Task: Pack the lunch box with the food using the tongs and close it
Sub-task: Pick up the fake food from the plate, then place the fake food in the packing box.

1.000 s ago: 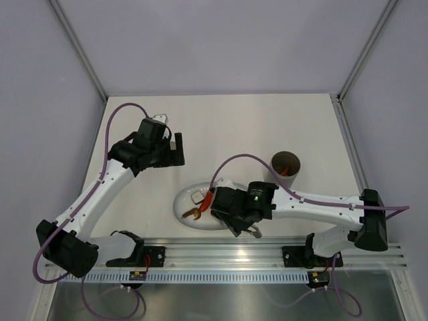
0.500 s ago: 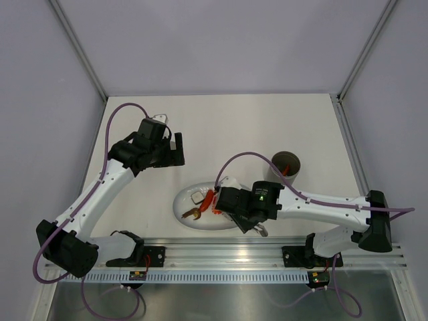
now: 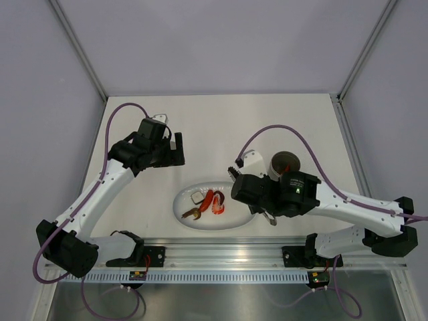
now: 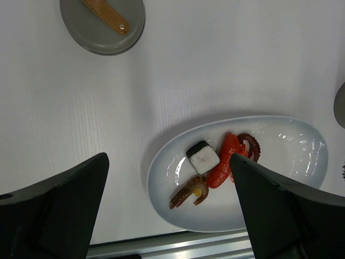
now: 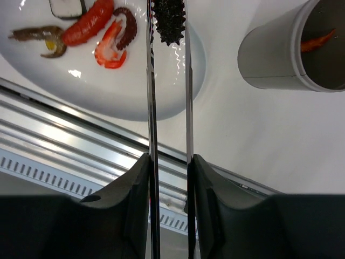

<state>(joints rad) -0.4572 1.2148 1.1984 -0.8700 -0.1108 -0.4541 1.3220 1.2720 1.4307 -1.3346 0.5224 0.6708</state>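
My right gripper [image 5: 168,162] [image 3: 249,190] is shut on the slim silver tongs [image 5: 150,97] [image 3: 270,217]. The tong tips pinch a dark ridged piece of food [image 5: 168,21] above the right end of the white plate [image 5: 135,91]. The grey lunch box [image 5: 269,51] [image 3: 285,162] stands open just to the right, with an orange piece [image 5: 318,40] inside. A red sausage [image 4: 223,167], a white square [image 4: 205,158], a brown shrimp [image 4: 188,192] and an orange shrimp [image 5: 110,49] lie on the plate [image 3: 184,215]. My left gripper [image 4: 168,159] [image 3: 175,148] hovers open and holds nothing.
The round grey lid with its tan handle [image 4: 102,24] lies flat on the table beyond the plate, on the left arm's side. An aluminium rail [image 5: 81,129] runs along the table's near edge, close under the plate. Side walls enclose the table.
The right gripper has squeezed the tongs narrower on the dark ridged piece, lifted off the plate's middle and swung right toward the lunch box. The left arm has not moved.
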